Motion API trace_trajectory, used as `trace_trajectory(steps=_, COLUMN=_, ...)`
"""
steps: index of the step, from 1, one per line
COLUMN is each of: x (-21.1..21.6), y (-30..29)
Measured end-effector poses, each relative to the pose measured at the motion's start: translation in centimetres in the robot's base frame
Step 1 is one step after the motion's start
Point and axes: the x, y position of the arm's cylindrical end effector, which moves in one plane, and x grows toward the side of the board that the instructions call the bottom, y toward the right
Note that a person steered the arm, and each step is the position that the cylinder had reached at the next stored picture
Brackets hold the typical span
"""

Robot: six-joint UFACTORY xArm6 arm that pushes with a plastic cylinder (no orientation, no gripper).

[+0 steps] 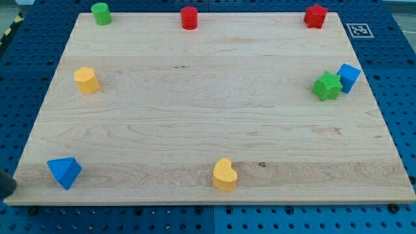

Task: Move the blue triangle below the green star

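Nowhere can my tip be made out, so its state cannot be told; only a dark shape (6, 185) cuts the view's left edge.
Just right of that shape lies the blue plastic triangle (64, 172) on the wooden board (208, 117); farther right, a yellow plastic heart (225, 174); far right and higher, the green plastic star (327, 86) touches a blue plastic cube (348, 77).

You are looking at a lab test bench, not a home. A pale wooden board (214, 117) lies on a blue metal table (396, 58) drilled with a regular grid of holes. A black-and-white printed marker (358, 30) sits at upper right, and yellow-black hazard tape (8, 31) crosses the upper left.
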Motion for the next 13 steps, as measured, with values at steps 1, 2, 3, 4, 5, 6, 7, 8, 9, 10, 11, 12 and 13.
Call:
trace_trajectory(steps=1, x=-0.2, y=2.7)
trace_trajectory(steps=2, x=-2.2, y=7.5)
trace_trajectory(steps=3, x=-3.6, y=11.8)
trace_trajectory(steps=4, x=-4.4, y=15.3)
trace_trajectory(steps=5, x=-7.0, y=15.3)
trace_trajectory(steps=6, x=-9.8, y=12.6)
trace_trajectory(steps=7, x=-11.5, y=12.9)
trace_trajectory(steps=8, x=-11.5, y=17.2)
trace_trajectory(steps=9, x=-12.4, y=20.5)
trace_trajectory(steps=10, x=-15.0, y=20.9)
trace_trajectory(steps=11, x=-15.4, y=24.2)
trace_trajectory(steps=12, x=-15.3, y=25.9)
trace_trajectory(steps=13, x=-14.0, y=25.9)
